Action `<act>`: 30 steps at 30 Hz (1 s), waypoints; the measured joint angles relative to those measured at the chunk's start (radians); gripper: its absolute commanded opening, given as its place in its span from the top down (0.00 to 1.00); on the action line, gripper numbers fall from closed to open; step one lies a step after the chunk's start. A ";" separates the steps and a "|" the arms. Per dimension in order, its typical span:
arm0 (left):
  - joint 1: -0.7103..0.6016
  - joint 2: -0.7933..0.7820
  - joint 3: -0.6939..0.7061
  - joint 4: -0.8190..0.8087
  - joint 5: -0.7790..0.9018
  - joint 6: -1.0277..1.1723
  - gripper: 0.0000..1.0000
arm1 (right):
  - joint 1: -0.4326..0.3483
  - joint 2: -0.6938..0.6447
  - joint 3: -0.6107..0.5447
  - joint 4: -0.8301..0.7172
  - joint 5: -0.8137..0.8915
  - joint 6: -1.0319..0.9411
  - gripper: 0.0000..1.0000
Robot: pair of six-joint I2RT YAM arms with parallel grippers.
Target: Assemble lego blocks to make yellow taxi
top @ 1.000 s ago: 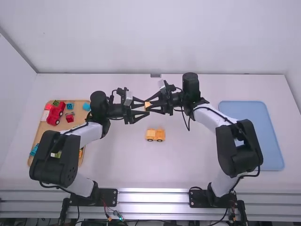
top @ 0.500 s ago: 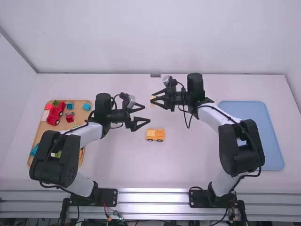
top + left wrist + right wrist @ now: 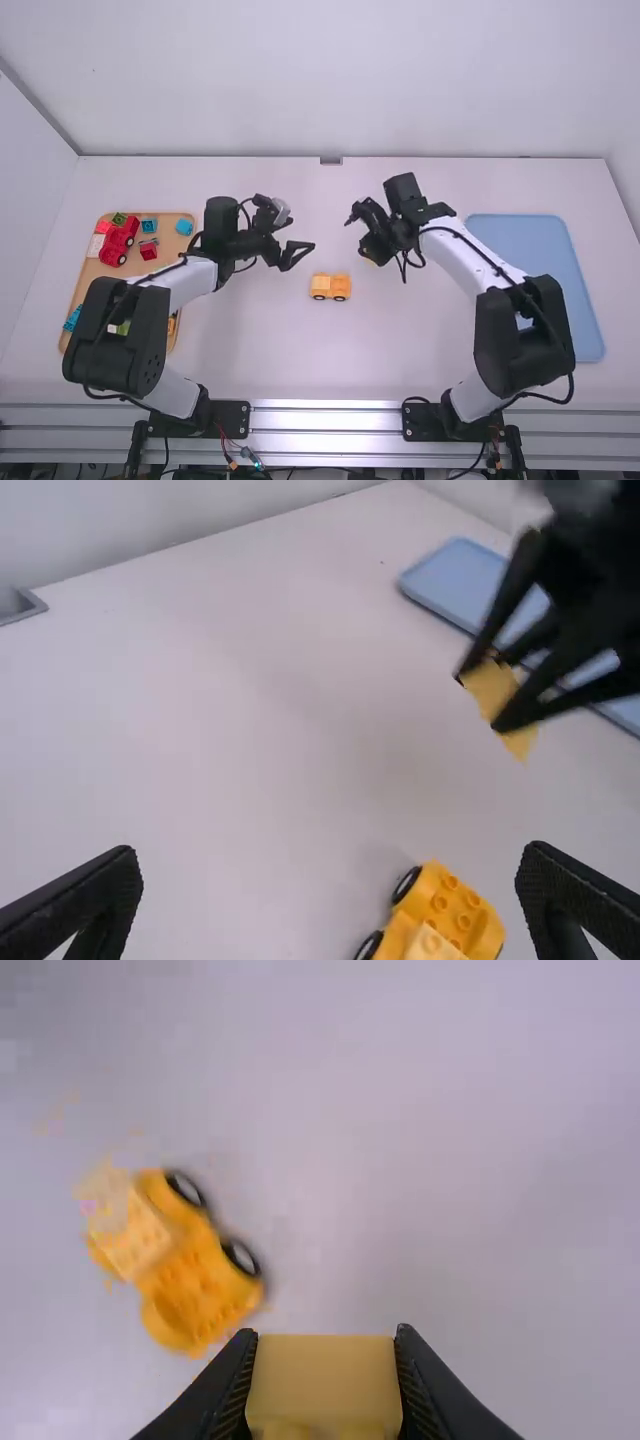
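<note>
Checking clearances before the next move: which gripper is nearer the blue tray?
Right. In the high view, the right gripper, holding a yellow block, is left of the blue tray; the left gripper is farther left.

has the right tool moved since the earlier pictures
Yes: in the high view, the right tool has shifted right and down, closer to the blue tray.

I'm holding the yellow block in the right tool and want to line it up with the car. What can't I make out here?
High view: most of the yellow block, hidden by the right tool.
Right wrist view: the block's near end, cut off by the bottom edge; fine detail of the toy car, blurred.
Left wrist view: one end of the toy car, cut off by the bottom edge.
High view: part of the wooden tray, behind the left arm.
</note>
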 measured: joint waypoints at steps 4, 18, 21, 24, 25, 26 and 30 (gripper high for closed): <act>0.000 0.000 0.034 -0.051 -0.004 0.000 0.01 | 0.047 0.062 0.003 -0.088 0.131 -0.113 0.99; 0.153 -0.011 0.049 -0.333 0.297 0.418 0.01 | 0.113 0.240 0.003 -0.120 0.272 -0.393 0.91; 0.199 -0.015 0.052 -0.433 0.387 0.605 0.01 | 0.113 0.242 0.003 -0.120 0.275 -0.415 0.77; 0.227 -0.015 0.052 -0.516 0.448 0.771 0.01 | 0.110 0.242 0.003 -0.113 0.275 -0.426 0.46; 0.233 -0.016 0.052 -0.532 0.463 0.813 0.01 | 0.109 0.242 0.003 -0.113 0.275 -0.427 0.27; 0.240 -0.015 0.052 -0.548 0.487 0.873 0.01 | 0.108 0.242 0.003 -0.112 0.276 -0.430 0.01; 0.241 -0.015 0.052 -0.553 0.523 0.951 0.01 | 0.106 0.242 0.003 -0.091 0.277 -0.438 0.01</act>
